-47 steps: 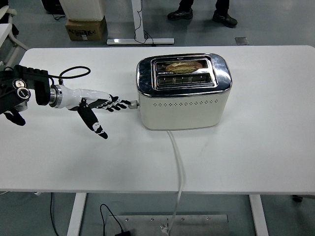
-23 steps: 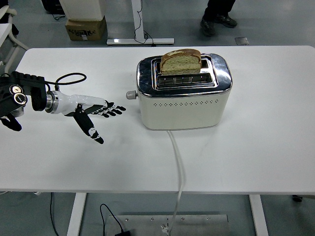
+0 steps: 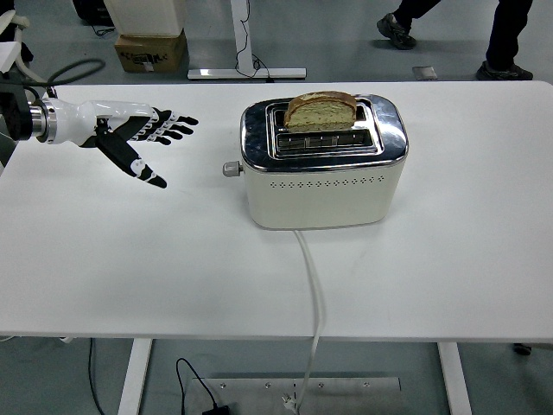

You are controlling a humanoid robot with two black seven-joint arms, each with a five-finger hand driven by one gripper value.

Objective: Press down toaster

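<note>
Toaster (image 3: 322, 177) sits mid-bench, cream body, chrome top, well off to the right of my left hand's fingers (image 3: 169, 130). Its lever knob (image 3: 230, 169) sticks out of the toaster's left end, riding high, nearest part to the fingertips but clearly apart from them, lower and to their right. One slice of bread (image 3: 320, 111) stands proud of the rear slot, upright; the front slot looks empty from what I can see. White power cord (image 3: 313, 285) runs from the toaster's front face toward the near bench edge and drops over it.

Left hand (image 3: 121, 130) comes in from the left edge, hovering over the far-left part of the bench (image 3: 449, 259), touching nothing. Fingers wide: four stretched out flat pointing toward the toaster, thumb splayed down and away. Holding nothing. Black cable looped behind the wrist.

I see no right hand in this view.

Beyond the bench, past the fingers: cardboard box (image 3: 151, 50) on the floor, a white stand base (image 3: 246, 73) next to it, and a person's legs and shoes (image 3: 458, 35) at the top right.
</note>
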